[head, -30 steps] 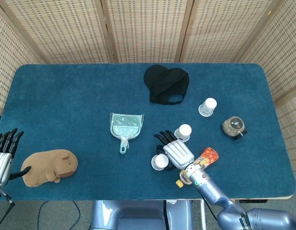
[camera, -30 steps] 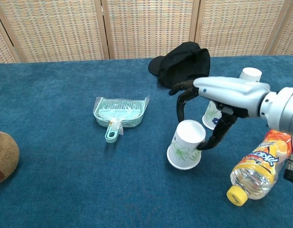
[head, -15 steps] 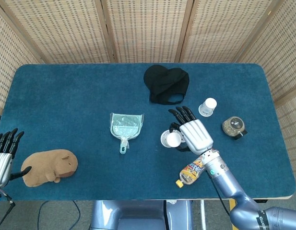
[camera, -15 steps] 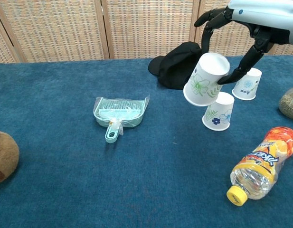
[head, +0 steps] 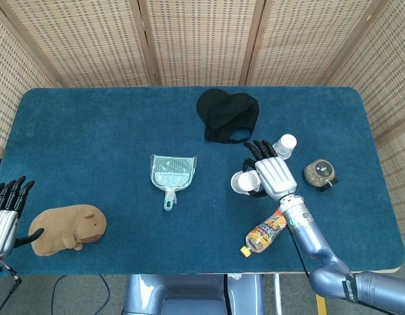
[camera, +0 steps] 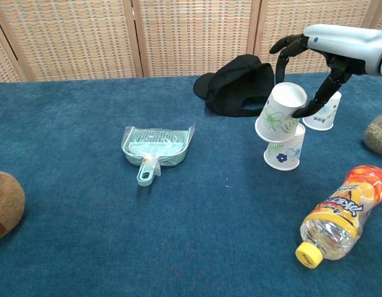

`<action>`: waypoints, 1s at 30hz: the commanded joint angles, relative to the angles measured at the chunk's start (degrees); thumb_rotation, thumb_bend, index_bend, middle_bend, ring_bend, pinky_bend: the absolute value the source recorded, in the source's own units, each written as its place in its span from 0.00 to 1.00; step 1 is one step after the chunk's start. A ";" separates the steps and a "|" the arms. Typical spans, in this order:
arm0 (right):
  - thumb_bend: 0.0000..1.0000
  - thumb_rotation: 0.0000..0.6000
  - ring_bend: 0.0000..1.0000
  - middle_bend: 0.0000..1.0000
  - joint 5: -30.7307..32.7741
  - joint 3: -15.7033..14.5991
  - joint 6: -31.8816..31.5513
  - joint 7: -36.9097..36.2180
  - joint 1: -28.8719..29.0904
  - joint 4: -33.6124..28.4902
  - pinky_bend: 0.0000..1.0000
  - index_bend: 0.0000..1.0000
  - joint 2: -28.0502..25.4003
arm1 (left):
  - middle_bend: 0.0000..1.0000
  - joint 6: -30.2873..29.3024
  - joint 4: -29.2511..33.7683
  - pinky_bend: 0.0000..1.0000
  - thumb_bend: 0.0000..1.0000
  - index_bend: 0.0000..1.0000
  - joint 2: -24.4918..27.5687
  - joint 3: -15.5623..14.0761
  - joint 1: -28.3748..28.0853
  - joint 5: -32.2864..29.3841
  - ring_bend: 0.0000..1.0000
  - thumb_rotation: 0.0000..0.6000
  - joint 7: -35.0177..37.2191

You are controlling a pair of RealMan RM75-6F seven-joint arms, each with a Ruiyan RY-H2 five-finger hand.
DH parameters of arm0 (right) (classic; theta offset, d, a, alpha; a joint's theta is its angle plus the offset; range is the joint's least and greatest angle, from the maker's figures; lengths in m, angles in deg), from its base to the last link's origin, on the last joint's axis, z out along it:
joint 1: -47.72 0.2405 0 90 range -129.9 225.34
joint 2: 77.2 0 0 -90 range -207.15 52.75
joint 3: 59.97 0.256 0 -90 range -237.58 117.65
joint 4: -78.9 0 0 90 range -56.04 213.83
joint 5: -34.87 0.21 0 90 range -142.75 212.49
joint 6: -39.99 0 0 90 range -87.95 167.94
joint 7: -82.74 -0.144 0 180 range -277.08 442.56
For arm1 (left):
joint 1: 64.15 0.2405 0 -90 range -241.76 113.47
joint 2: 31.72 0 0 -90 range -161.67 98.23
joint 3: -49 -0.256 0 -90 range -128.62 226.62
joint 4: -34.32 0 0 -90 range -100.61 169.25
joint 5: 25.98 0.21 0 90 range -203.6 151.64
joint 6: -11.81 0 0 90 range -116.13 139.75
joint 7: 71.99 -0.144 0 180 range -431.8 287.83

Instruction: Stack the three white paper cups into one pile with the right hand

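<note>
The right hand has its fingers clamped on a tilted white cup. Directly beneath them a second cup stands upside down on the table; a third cup sits just behind. The left hand rests apart, fingers spread.

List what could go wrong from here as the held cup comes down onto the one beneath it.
1. The held cup is tilted in the right robot hand, so its rim may catch the upside-down cup below and tip it rather than sleeve over it.
2. The third cup stands close behind; the fingers could knock it.
</note>
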 commanded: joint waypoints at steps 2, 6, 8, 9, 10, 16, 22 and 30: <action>0.25 1.00 0.00 0.18 1.11 -0.04 1.17 -1.16 0.83 3.59 0.00 0.57 1.37 | 0.00 -0.09 0.00 0.00 0.03 0.00 -0.14 0.13 -0.07 -0.01 0.00 1.00 -0.16; 0.25 1.00 0.00 0.17 2.24 -0.08 2.35 -1.99 1.37 6.52 0.00 0.57 2.10 | 0.00 -0.04 -0.08 0.00 0.03 0.00 -0.06 0.08 -0.06 0.02 0.00 1.00 0.07; 0.25 1.00 0.00 0.17 2.59 -0.23 2.96 -2.09 1.64 7.64 0.00 0.56 2.32 | 0.00 0.05 0.00 0.00 0.03 0.00 0.00 0.04 -0.08 0.04 0.00 1.00 0.27; 0.25 1.00 0.00 0.17 2.83 -0.28 3.22 -2.14 1.75 8.24 0.00 0.56 2.46 | 0.00 0.10 0.03 0.00 0.03 0.00 0.05 -0.02 -0.10 0.13 0.00 1.00 0.32; 0.25 1.00 0.00 0.16 3.22 -0.33 3.50 -2.12 1.91 9.23 0.00 0.56 2.67 | 0.00 0.15 0.07 0.00 0.03 0.00 0.08 -0.13 -0.13 0.33 0.00 1.00 0.34; 0.25 1.00 0.00 0.15 4.29 -0.09 3.12 -2.29 1.93 10.91 0.00 0.54 2.89 | 0.00 0.31 0.16 0.00 0.03 0.00 0.10 -0.47 -0.22 0.98 0.00 1.00 0.76; 0.22 1.00 0.00 0.06 6.39 -0.89 4.95 -0.89 2.13 9.89 0.00 0.39 1.33 | 0.00 0.46 0.18 0.00 0.03 0.00 0.17 -0.43 -0.25 0.74 0.00 1.00 0.86; 0.21 1.00 0.00 0.04 7.93 -1.03 5.13 0.23 2.26 7.38 0.00 0.35 -0.86 | 0.00 0.26 0.16 0.00 0.03 0.00 0.27 -0.41 -0.20 0.85 0.00 1.00 0.90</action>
